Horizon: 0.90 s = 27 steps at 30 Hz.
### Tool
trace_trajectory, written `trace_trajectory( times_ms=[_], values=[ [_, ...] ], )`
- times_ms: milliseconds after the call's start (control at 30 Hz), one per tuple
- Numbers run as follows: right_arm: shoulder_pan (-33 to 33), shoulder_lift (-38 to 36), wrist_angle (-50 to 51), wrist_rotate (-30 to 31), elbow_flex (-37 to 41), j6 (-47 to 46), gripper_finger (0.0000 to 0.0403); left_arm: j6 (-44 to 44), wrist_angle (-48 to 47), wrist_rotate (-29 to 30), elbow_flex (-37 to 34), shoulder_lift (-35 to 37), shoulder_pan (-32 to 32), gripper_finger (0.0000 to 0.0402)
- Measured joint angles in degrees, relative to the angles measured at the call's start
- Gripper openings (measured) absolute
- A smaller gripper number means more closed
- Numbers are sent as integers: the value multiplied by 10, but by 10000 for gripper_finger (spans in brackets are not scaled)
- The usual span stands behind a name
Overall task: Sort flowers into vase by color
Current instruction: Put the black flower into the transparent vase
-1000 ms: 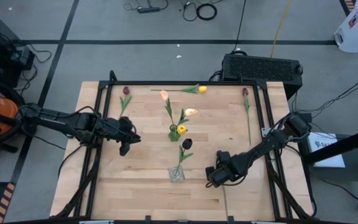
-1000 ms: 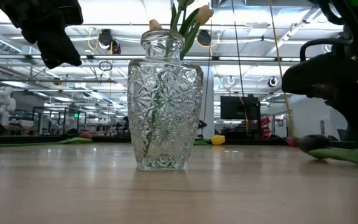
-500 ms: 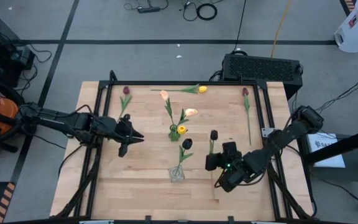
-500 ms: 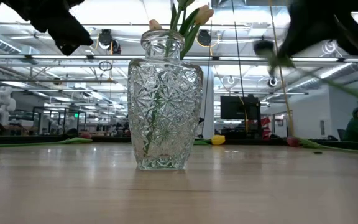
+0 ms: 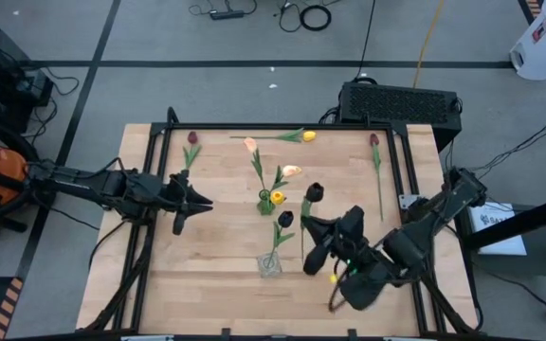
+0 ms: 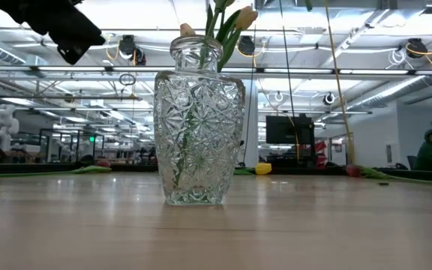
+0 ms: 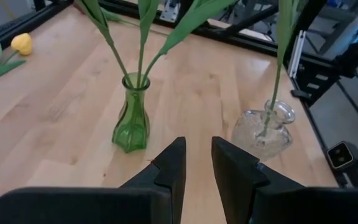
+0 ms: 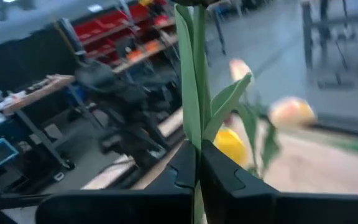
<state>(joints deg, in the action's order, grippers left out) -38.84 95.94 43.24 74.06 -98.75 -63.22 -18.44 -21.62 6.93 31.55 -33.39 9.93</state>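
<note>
My right gripper [image 5: 313,237] is shut on a dark maroon tulip [image 5: 314,192] and stands just right of the clear cut-glass vase [image 5: 269,265]. That vase [image 6: 199,124] holds one dark tulip [image 5: 285,219]. The green vase [image 5: 265,202] at the table's middle holds yellow and peach tulips [image 5: 291,171]. My left gripper [image 5: 183,201] hovers left of the green vase [image 7: 130,118], fingers a little apart and touching nothing. On the boards near the far edge lie a maroon tulip [image 5: 192,138], a yellow one [image 5: 308,136] and another maroon one [image 5: 374,139]. My right gripper pinches the dark tulip's green stem [image 8: 195,140] between its two fingers, below the leaves [image 8: 188,93]. The fingers lie across the stem. The flower is lifted clear of the table and stands roughly upright, head [image 5: 314,192] above the fingers.
A black frame [image 5: 159,142] runs around the wooden table top. Bare boards [image 5: 216,275] lie left of the clear vase and along the near edge. A black box [image 5: 401,99] sits beyond the far right corner.
My right gripper has risen from the table right of the clear vase, carrying the dark tulip. It has moved up and a little toward the far edge and the vases. The tulip, low by the table before, now stands upright and clear of the boards.
</note>
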Motion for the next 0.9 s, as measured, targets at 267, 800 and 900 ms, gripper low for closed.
trace_trajectory(
  times_ms=[267, 800, 900],
  values=[
    [-10, 53, -250, 13, -38, 292, 0, -7, 1, -5, 0, 0, 0, 84],
    [17, 139, -397, 25, -38, 346, 0, -5, 1, -7, 0, 0, 0, 84],
    [19, 139, -401, 25, -38, 365, 0, -3, 1, -7, 0, 0, 0, 84]
  ],
)
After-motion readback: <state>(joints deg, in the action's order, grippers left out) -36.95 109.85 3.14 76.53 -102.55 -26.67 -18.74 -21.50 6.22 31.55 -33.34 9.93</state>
